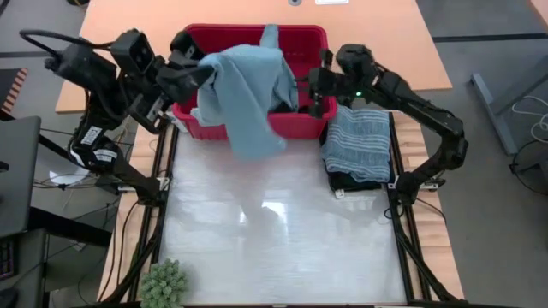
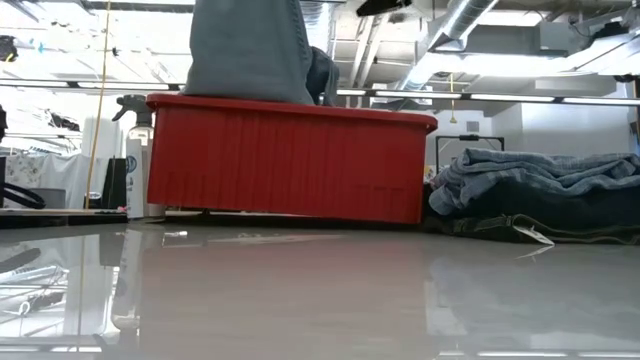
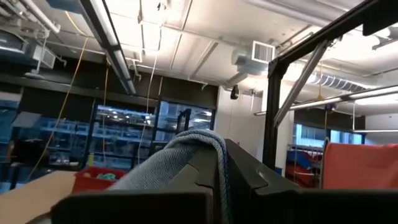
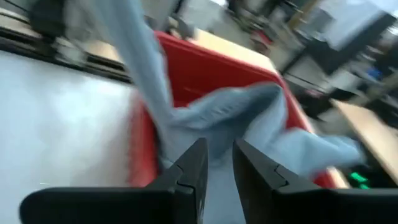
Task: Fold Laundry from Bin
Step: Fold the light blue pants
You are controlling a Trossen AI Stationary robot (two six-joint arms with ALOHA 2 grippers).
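Observation:
The red bin (image 1: 300, 38) (image 2: 290, 160) stands at the table's far middle. A plain light blue garment (image 1: 248, 94) (image 2: 250, 50) hangs over it from my left gripper (image 1: 201, 75) (image 3: 217, 149), which is shut on it above the bin's left end. The garment's lower end shows past the bin's near wall. My right gripper (image 1: 306, 85) (image 4: 219, 155) hovers at the bin's right end, fingers a little apart, with the garment (image 4: 249, 118) right in front of them; I cannot tell whether they touch it. Dark cloth (image 1: 285, 108) lies in the bin. My left gripper pinches a fold of the light blue garment (image 3: 202, 146) between its two fingers. The cloth comes out at the fingertips and drapes over one of them. The fingers slant upward, toward the table's right. The garment hangs slack below them, down over the bin.
A folded stack, striped grey-blue cloth (image 1: 360, 141) (image 2: 540, 175) on a dark garment, lies right of the bin. A small green plant (image 1: 163, 287) sits at the near left corner. A spray bottle (image 2: 135, 150) stands left of the bin. The white table top (image 1: 282, 231) stretches before the bin.

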